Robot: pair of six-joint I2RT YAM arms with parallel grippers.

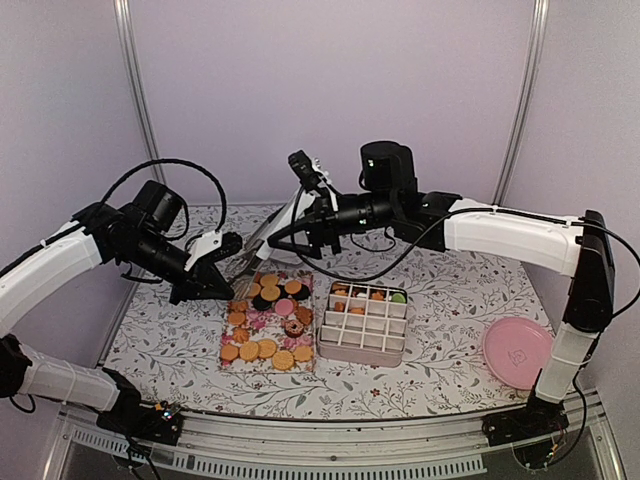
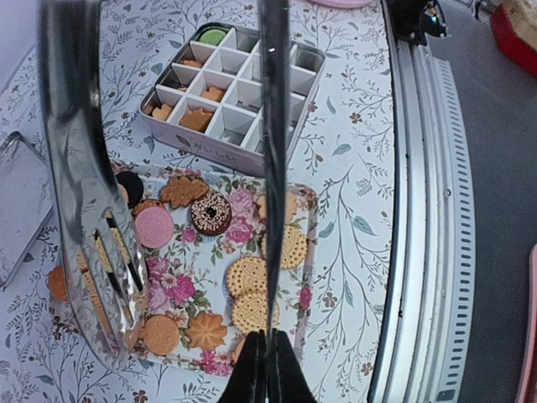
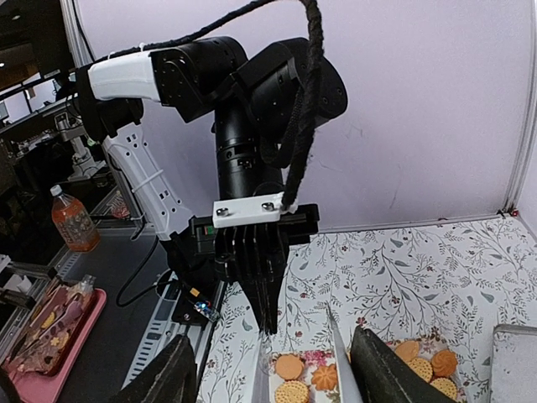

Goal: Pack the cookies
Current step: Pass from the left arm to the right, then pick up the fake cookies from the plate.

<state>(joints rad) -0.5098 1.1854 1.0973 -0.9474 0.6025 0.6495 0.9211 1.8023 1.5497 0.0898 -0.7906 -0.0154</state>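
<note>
The cookies (image 1: 266, 349) lie on a floral tray (image 1: 262, 322), mostly golden, a few dark, one pink (image 2: 153, 227). More sit in the far cells of a white divided box (image 1: 363, 322), among them a green one (image 2: 212, 36). My left gripper (image 2: 268, 334) is shut on one arm of metal tongs (image 2: 92, 235), held above the tray's left end. My right gripper (image 3: 273, 353) faces it from the right, fingers (image 3: 382, 369) wide apart on either side of the tong arms (image 3: 337, 353), the right finger close to one arm.
A pink plate (image 1: 518, 352) lies at the front right. A clear lid (image 2: 21, 201) rests behind the tray. The metal front rail (image 1: 330, 445) borders the floral tablecloth, and purple walls close in the back and sides.
</note>
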